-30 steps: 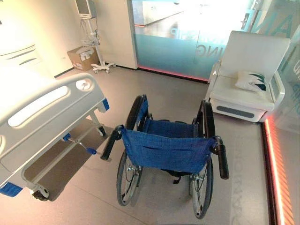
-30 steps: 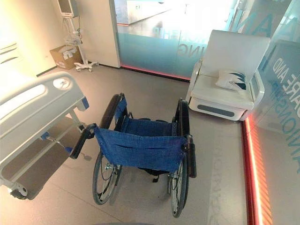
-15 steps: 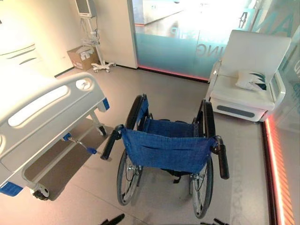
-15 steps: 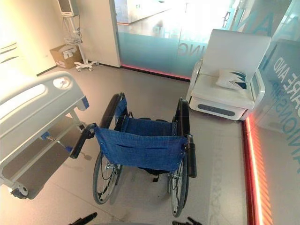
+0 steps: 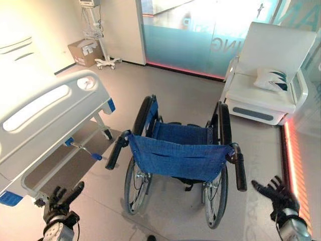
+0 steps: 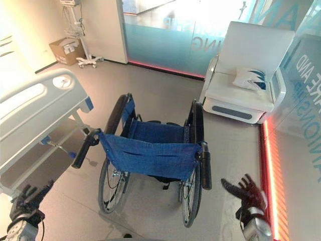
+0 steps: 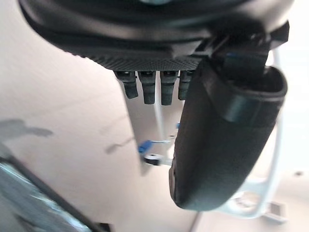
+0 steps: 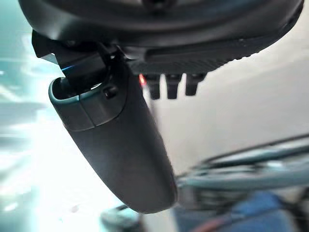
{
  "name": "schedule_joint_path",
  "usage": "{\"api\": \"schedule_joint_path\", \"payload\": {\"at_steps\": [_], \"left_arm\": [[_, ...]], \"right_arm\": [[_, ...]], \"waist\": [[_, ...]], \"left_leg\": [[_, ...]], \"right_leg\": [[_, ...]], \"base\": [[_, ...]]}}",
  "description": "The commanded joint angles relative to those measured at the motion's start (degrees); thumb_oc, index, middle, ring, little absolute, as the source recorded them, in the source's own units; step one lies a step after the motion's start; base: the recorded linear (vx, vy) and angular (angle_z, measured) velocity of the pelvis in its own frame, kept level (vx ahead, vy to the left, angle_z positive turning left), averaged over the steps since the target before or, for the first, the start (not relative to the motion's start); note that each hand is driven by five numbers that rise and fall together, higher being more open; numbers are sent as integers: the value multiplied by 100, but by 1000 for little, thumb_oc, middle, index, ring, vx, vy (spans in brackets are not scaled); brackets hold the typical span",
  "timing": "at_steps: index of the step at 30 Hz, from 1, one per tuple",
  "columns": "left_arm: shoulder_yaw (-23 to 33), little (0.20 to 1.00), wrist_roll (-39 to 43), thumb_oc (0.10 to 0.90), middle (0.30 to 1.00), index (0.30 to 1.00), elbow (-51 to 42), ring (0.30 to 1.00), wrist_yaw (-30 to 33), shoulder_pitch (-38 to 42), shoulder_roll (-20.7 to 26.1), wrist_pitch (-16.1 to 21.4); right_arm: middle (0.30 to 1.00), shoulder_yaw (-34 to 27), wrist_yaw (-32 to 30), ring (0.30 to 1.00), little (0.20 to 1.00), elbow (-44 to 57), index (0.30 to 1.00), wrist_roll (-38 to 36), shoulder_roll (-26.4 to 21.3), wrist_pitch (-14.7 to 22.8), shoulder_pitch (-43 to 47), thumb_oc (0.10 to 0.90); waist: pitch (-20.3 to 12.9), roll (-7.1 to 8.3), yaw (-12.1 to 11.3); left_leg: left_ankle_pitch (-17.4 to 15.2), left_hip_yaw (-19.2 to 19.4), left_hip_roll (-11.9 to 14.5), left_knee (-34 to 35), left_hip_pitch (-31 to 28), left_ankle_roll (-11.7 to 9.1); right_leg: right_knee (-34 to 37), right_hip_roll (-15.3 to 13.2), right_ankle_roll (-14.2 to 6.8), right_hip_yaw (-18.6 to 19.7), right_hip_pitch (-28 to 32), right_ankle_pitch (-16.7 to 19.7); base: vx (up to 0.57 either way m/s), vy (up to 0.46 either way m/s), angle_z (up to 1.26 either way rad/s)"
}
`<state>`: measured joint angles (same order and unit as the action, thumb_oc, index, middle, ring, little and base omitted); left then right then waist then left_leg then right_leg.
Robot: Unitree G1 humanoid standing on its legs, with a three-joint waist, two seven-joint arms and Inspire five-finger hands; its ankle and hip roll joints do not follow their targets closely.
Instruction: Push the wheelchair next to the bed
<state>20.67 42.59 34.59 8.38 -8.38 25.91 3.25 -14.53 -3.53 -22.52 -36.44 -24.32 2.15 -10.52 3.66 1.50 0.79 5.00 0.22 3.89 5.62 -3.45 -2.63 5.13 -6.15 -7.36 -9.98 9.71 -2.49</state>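
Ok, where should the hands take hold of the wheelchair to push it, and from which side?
Best on the two black push handles, left and right, which jut back toward the robot from the top corners of the wheelchair's blue backrest. Come from behind, since the seat faces away. The left hand and right hand are both open, apart from the wheelchair; each probably wraps its own-side handle.

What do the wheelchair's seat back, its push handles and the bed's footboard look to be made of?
Wheelchair seat back: blue woven fabric, matte; it sags and shows seams. Push handles: black, dull, probably rubber or foam grips. Bed footboard: smooth moulded plastic, pale grey, slightly glossy with rounded edges. Both hands, left hand and right hand, are open.
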Motion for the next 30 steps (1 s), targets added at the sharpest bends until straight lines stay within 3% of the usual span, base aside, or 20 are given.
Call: {"api": "schedule_joint_path", "payload": {"at_steps": [1, 5, 6, 8, 12, 15, 21, 27, 30], "left_arm": [[64, 900, -221, 800, 900, 900, -381, 900, -10, 661, 624, 179], [141, 900, -78, 800, 900, 900, -935, 900, -30, 745, 892, -851], [113, 900, 79, 800, 900, 900, -1122, 900, -351, 722, 946, -1378], [90, 900, 633, 800, 900, 900, -1939, 900, -628, 570, 1035, -2088], [186, 900, 1124, 800, 900, 900, -2470, 900, -1155, 415, 1178, -2426], [330, 900, 1173, 800, 900, 900, -2504, 900, -1560, 287, 1423, -2351], [591, 900, 1715, 800, 900, 900, -2592, 900, -2052, 169, 1967, -2532], [680, 900, 2842, 800, 900, 900, -3153, 900, -2094, 270, 2044, -2609], [644, 900, 2791, 800, 900, 900, -3359, 900, -1998, 277, 2040, -2432]], "right_arm": [[900, -291, -149, 900, 900, 827, 900, 65, -495, 399, 562, 800], [900, -231, -36, 900, 900, 1559, 900, 120, -511, 33, 621, 800], [900, -218, 41, 900, 900, 1795, 900, 101, -524, -54, 606, 800], [900, -252, 451, 900, 900, 2252, 900, -190, -556, -200, 512, 800], [900, -219, 1506, 900, 900, 2701, 900, -651, -670, -240, 386, 800], [900, -291, 1879, 900, 900, 2894, 900, -1226, -792, -236, 295, 800], [900, -596, 2000, 900, 900, 2912, 900, -1645, -1106, -122, 156, 800], [900, -761, 2157, 900, 900, 2840, 900, -1764, -1115, 97, 69, 800], [900, -766, 2156, 900, 900, 2861, 900, -1793, -1114, 125, 39, 800]], "waist": [[-23, -147, -84], [-59, -177, -60], [-54, -189, -55], [-41, -218, -65], [-33, -246, -82], [-41, -243, -86], [-73, -247, -68], [-59, -249, -43], [-57, -248, -42]], "left_leg": [[-380, 64, -36, -62, -62, 46], [-355, 85, -16, -62, -42, 40], [-348, 97, -9, -62, -37, 43], [-339, 113, -3, -62, -27, 49], [-326, 168, 12, -62, -16, 43], [-321, 204, 20, -62, -8, 24], [-310, 260, 23, -62, 16, 0], [-325, 298, 17, -62, 36, -9], [-325, 301, 18, -62, 41, -11]], "right_leg": [[-13, -97, 187, -121, -364, 440], [-13, -111, 175, -108, -377, 418], [-13, -114, 170, -107, -378, 410], [-13, -118, 161, -111, -384, 408], [-13, -140, 137, -146, -389, 406], [-13, -147, 110, -157, -396, 407], [-13, -154, 67, -164, -422, 407], [-13, -176, 40, -157, -445, 408], [-13, -178, 41, -159, -450, 409]], "base": [[0, 0, 0], [6, 8, 0], [0, 0, 0], [0, 0, 0], [0, 0, 0], [0, 0, 0], [-6, -2, -2], [-7, 1, -2], [0, 0, 0]]}}
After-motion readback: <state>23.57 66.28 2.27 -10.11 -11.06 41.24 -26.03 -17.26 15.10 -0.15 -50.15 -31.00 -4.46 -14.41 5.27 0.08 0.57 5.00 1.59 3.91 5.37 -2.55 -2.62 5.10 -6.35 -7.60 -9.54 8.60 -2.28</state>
